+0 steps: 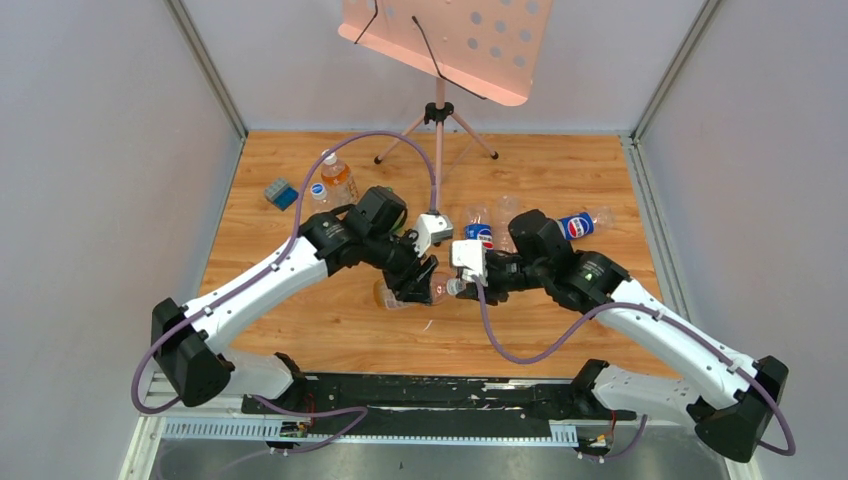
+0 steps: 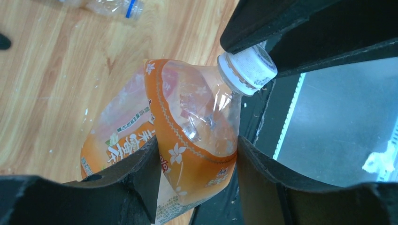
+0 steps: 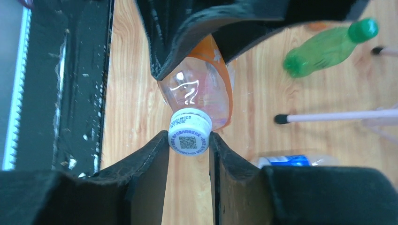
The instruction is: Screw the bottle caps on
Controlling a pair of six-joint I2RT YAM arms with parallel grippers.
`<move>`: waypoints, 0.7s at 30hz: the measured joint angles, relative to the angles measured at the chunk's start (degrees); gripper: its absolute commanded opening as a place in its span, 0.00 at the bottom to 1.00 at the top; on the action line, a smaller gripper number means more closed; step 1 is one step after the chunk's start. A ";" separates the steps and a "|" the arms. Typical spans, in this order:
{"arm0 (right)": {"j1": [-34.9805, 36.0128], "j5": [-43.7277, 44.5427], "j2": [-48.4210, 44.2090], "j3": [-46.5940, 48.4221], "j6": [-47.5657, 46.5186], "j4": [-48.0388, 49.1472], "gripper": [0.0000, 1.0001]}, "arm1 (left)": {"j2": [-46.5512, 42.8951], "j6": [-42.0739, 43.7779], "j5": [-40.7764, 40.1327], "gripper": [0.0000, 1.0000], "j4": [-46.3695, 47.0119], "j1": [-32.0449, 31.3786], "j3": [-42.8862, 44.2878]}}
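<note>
The left gripper [image 2: 195, 159] clamps the crumpled orange-labelled bottle [image 2: 187, 108] around its body and holds it sideways over the middle of the wooden table [image 1: 300, 330]. The right gripper [image 3: 189, 140] is pinched shut on the white cap [image 3: 189, 137], which sits on the bottle's neck. This looks like the twisting step. Next, the right wrist likely needs to turn the cap while the left arm keeps the bottle from spinning. I cannot tell whether the thread has caught.
</note>
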 measured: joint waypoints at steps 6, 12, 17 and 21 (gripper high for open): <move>0.04 8.28 4.04 1.05 26.86 1.60 0.00 | -5.49 -6.05 -11.28 0.00 7.45 -3.21 -6.73; -0.72 16.39 5.33 1.05 59.67 0.74 0.00 | -11.54 -8.96 -29.79 0.00 19.52 -12.76 -16.02; -2.91 18.67 5.07 1.05 73.16 1.55 0.41 | -12.61 -9.29 -40.22 0.00 24.96 -17.05 -19.19; -2.86 19.58 1.60 0.94 66.82 4.44 0.69 | -12.61 -9.92 -41.90 0.00 27.80 -16.68 -19.15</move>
